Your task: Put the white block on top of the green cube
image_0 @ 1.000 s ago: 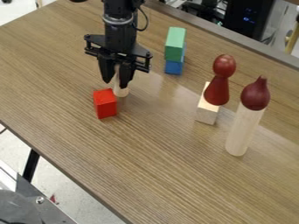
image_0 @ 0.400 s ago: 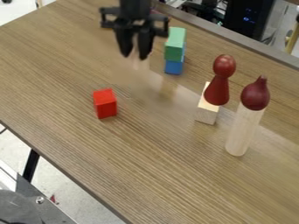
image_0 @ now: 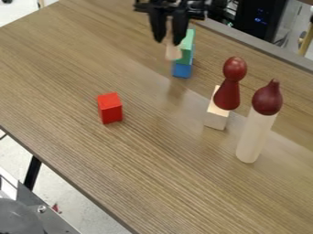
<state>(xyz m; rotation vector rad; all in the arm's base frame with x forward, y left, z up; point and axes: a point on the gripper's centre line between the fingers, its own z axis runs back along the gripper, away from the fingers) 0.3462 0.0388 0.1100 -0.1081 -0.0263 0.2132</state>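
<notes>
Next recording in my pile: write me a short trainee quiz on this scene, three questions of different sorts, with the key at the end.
1. Multiple choice. What is held in the end effector?
A) the red cube
B) the small white block
C) the blue block

2. True or false. The red cube is stacked on top of the blue block.

3. Fill in the missing word. The dark-red onion-shaped piece sits on top of a tall pale ______.

Key: 1. B; 2. False; 3. cylinder
</notes>
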